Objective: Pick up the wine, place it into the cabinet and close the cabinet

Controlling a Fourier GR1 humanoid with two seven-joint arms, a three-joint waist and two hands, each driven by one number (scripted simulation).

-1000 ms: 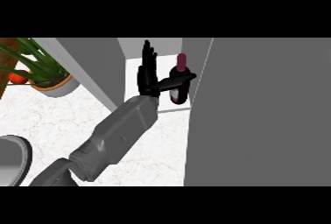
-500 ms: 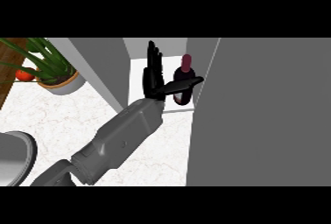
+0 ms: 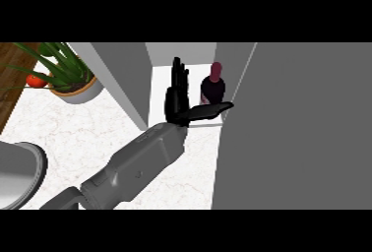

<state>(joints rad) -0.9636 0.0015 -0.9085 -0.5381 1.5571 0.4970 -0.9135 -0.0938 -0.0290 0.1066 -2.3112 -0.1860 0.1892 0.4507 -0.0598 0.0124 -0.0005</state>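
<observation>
Wine bottle [image 3: 213,88] stands upright inside the cabinet [image 3: 120,83], its dark body and reddish neck rising along the view's vertical, close against the right side of the opening. The left hand [image 3: 176,101] is just to the bottle's left, open: its fingers [image 3: 178,74] are straight and point into the cabinet alongside the bottle, and the thumb [image 3: 210,110] sticks out to the right across the front of the bottle's base. Whether the thumb touches the glass I cannot tell, but nothing is curled round the bottle. The right hand shows nowhere.

By my reading the bottle is already placed, so the move to come turns on the hand drawing back out of the opening, toward the lower left along its forearm, without the thumb catching the bottle's foot.

The wide grey cabinet door [image 3: 305,123] fills the right of the view, swung open, its edge just beside the bottle and thumb. It lies to the right of the left hand, so closing it probably means reaching round its far face.

On the marbled worktop [image 3: 73,128], well off to the left, are a potted plant [image 3: 69,83] with a small red fruit [image 3: 36,80] beside it, and a grey round vessel [image 3: 15,172] at the left edge; none of them is in the way.
</observation>
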